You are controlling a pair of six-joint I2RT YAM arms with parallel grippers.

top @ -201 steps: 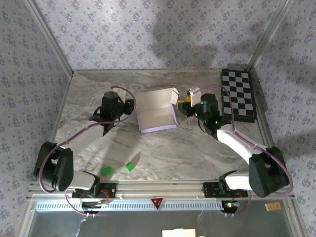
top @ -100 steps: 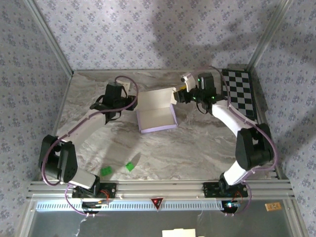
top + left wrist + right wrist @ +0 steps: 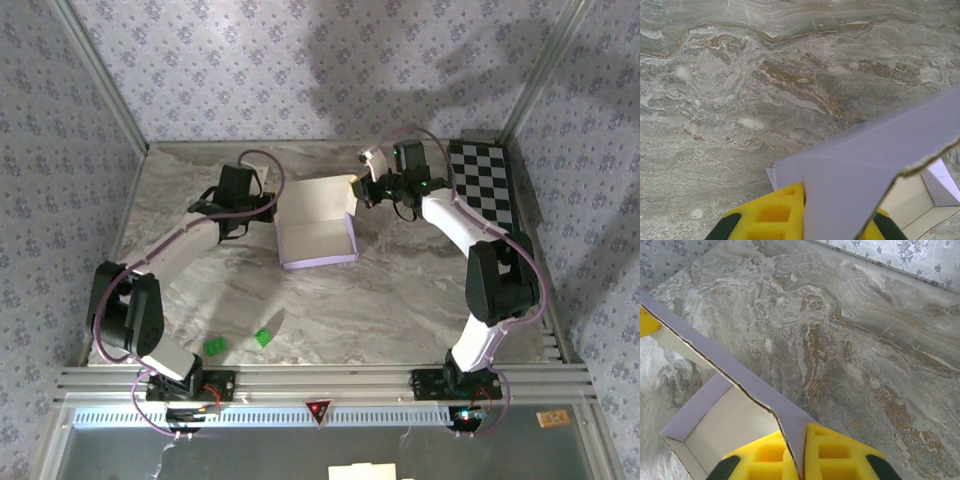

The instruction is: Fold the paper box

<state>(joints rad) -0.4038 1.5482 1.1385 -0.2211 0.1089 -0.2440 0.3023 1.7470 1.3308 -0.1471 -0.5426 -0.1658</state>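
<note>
On marble table [image 3: 420, 290], paper box [image 3: 318, 242]: tray formed, back flap [image 3: 318, 198] upright.
My left claw [image 3: 830, 220]: pinching its left side.
My right claw [image 3: 796, 452]: pinching its right side.
Remaining: probably closing flaps.

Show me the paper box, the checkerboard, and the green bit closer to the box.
paper box [image 3: 318, 240]: top external view, on its near lilac panel.
checkerboard [image 3: 482, 195]: top external view, middle of the board.
green bit closer to the box [image 3: 263, 338]: top external view, its centre.

Grey marbled tabletop [image 3: 400, 300]; floral-patterned walls [image 3: 250, 60]; metal corner posts [image 3: 100, 75].
</note>
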